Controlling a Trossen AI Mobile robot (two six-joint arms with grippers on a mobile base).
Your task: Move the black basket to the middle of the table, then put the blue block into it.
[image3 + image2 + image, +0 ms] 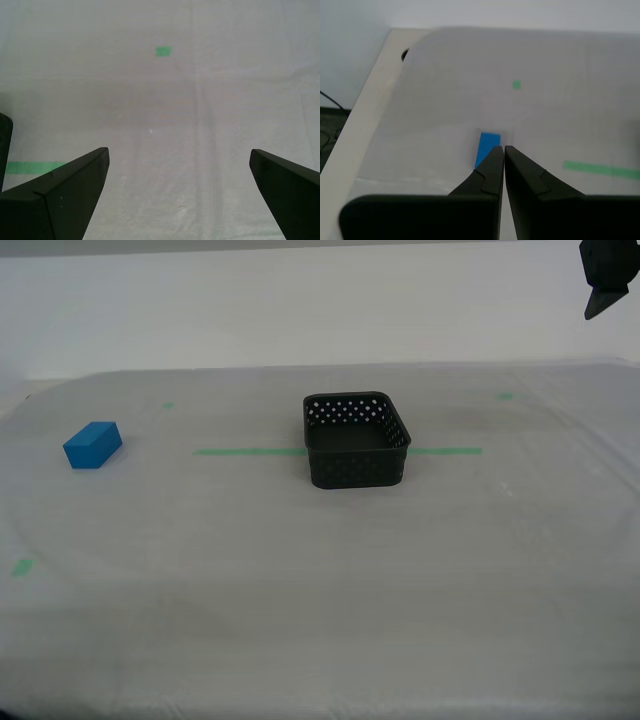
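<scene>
Black basket (356, 452) sitting on the green tape line (245, 451) around mid tabletop (320, 600), empty; blue block (92, 444) well apart toward the exterior view's left, lying flat. First tool (179, 165) spread wide with nothing held, second tool (504, 150) pinched closed and empty, hovering just short of the block (487, 146). Risk: descending closed would shove or tip the block instead of straddling it (needs opening first), and a skewed pinch on the small brick could let it slip on the way to the basket.
</scene>
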